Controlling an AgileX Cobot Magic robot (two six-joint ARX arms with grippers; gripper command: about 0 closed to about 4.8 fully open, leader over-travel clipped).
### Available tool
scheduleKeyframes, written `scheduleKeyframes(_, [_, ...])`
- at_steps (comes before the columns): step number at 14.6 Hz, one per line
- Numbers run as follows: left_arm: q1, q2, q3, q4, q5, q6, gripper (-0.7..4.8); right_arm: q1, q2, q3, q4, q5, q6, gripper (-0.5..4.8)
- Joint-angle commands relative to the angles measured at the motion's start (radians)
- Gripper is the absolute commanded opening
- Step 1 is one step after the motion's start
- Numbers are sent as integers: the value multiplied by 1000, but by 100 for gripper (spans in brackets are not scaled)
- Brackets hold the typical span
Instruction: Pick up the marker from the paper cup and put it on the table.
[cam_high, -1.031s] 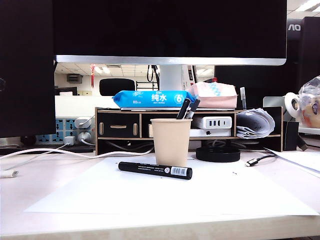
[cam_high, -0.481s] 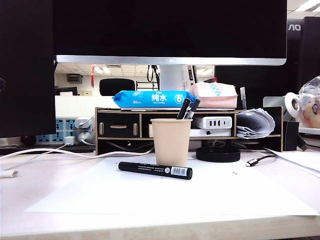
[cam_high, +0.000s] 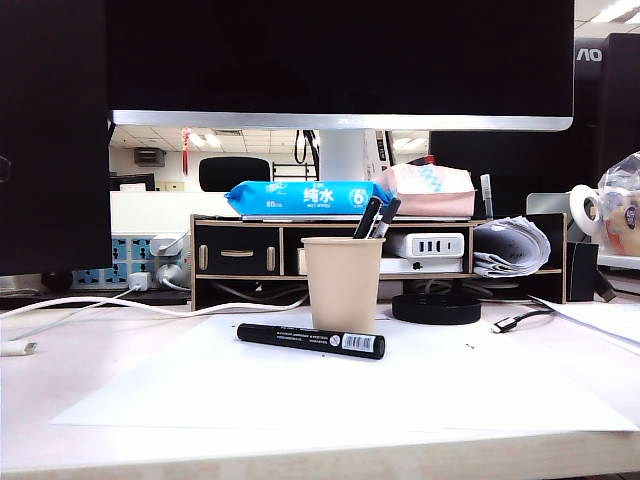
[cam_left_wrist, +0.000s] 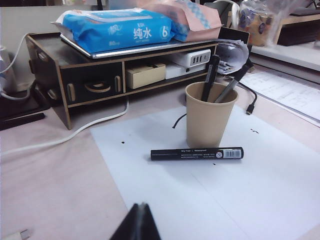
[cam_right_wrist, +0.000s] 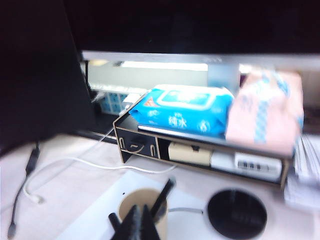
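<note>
Nothing shifts across our exterior views: the marker lies on the table, just before the paper cup. Our left gripper sits closed at near left; our right gripper, closed and empty, hangs high in front of the cup. Placement looks finished.

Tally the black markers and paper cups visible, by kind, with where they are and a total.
Black markers lying on the white sheet: 1, the marker
Black markers standing in the cup: 2, the two markers
Paper cups: 1, the paper cup
Total: 4
</note>
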Motion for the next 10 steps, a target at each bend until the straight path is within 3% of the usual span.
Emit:
scheduleKeyframes(1, [0,0,1,13,0,1,-4,0,-167,-79,-31,172,22,-6])
scheduleKeyframes(3, [0,0,1,13,0,1,-4,0,-287,-111,-150,289,22,-6])
scheduleKeyframes(4, [0,0,1,13,0,1,-4,0,-369,-130,-230,298,22,-6])
scheduleKeyframes(8, [0,0,1,13,-2,1,-4,-2,-507,-150,-317,298,51,-6])
scheduleKeyframes(10, [0,0,1,12,6,1,-4,3,-507,-161,-360,217,64,-6])
